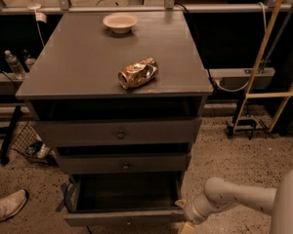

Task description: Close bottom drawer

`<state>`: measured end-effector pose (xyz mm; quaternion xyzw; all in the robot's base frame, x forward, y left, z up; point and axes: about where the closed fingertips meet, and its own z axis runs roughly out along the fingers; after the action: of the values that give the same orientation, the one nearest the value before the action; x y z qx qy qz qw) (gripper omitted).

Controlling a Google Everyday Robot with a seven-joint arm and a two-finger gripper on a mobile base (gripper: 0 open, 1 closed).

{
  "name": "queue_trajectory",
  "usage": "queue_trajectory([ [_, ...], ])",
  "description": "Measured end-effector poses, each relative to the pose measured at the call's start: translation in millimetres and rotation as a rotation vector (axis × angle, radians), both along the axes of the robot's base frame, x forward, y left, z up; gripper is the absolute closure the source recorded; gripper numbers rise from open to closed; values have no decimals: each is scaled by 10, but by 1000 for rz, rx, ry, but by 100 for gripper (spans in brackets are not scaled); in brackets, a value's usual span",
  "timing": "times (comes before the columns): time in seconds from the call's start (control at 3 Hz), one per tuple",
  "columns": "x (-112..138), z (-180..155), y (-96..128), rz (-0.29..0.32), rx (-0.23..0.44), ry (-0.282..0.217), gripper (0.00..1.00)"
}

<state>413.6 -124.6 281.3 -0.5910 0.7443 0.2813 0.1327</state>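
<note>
The bottom drawer (124,217) of the dark grey cabinet stands pulled out, its dark inside open to view and its flat front low in the picture. My gripper (186,223) sits at the drawer front's right end, at the very bottom edge of the view, on the end of my white arm (234,199) that reaches in from the lower right. Only the tip of one finger is cut off by the picture's edge.
Two drawers with round knobs (120,134) are above the open one. A crushed can (137,73) and a white bowl (120,21) lie on the cabinet top. A white shoe (7,207) is at lower left, a wooden frame (263,82) at right.
</note>
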Motion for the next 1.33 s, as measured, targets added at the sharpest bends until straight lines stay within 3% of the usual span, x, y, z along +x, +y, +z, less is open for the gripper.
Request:
queue_trajectory([
  [0.67,-222,-309,-82,15,2,76,41],
  [1.0,-272,-458,-75,11,-5,98,72],
  [1.33,-256,-632,-21,-7,-15,106,95],
])
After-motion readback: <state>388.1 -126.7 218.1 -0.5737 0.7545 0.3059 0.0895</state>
